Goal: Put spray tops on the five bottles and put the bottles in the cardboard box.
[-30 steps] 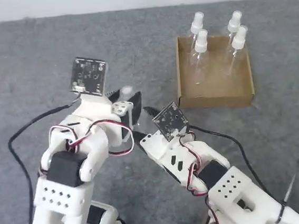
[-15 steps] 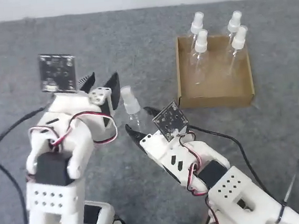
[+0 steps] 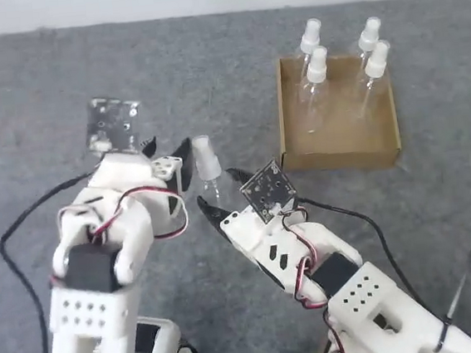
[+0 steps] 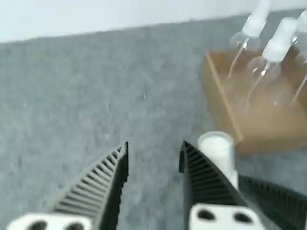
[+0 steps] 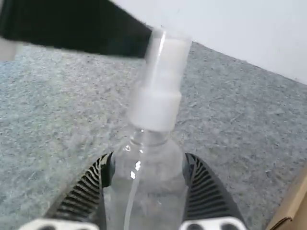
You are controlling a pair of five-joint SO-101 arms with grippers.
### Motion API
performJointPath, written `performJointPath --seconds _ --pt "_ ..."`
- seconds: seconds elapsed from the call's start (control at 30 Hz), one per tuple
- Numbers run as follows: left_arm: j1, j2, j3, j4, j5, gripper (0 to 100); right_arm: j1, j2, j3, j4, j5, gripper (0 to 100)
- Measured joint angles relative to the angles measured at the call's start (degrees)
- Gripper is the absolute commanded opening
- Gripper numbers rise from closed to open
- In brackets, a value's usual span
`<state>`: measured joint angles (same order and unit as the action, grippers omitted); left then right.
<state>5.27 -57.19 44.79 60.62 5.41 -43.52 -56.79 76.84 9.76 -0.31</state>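
A clear bottle [image 3: 210,175] [image 5: 144,158] stands upright with a white spray top [image 3: 203,149] [image 5: 160,86] on its neck. My right gripper [image 3: 217,188] [image 5: 146,167] is shut on the bottle's body. My left gripper [image 3: 168,148] [image 4: 155,146] is open just beside the spray top [image 4: 217,149], which sits outside its gap, against the outer side of one finger. The cardboard box [image 3: 342,159] [image 4: 225,103] lies farther back to the right. Several capped bottles [image 3: 318,77] stand inside it.
Grey carpet covers the table [image 3: 60,85], with open room at the left and back. Black cables [image 3: 365,222] trail by the arm bases. A pale wall runs along the far edge.
My left gripper swung away from the spray top to the left, then came partway back beside it. The right gripper kept still with the bottle.
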Motion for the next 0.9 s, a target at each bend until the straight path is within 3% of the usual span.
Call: performJointPath --seconds 0.27,0.67,0.9 --pt "0.5 -6.0 -3.9 -0.7 0.0 16 0.0 0.0 0.0 0.0 0.0 0.6" --pt "3.4 6.4 -5.2 -3.4 0.0 16 0.0 0.0 0.0 0.0 0.0 0.6" --pt "3.7 2.7 -5.3 2.2 -0.2 16 -0.1 0.0 0.2 0.0 0.0 0.6"
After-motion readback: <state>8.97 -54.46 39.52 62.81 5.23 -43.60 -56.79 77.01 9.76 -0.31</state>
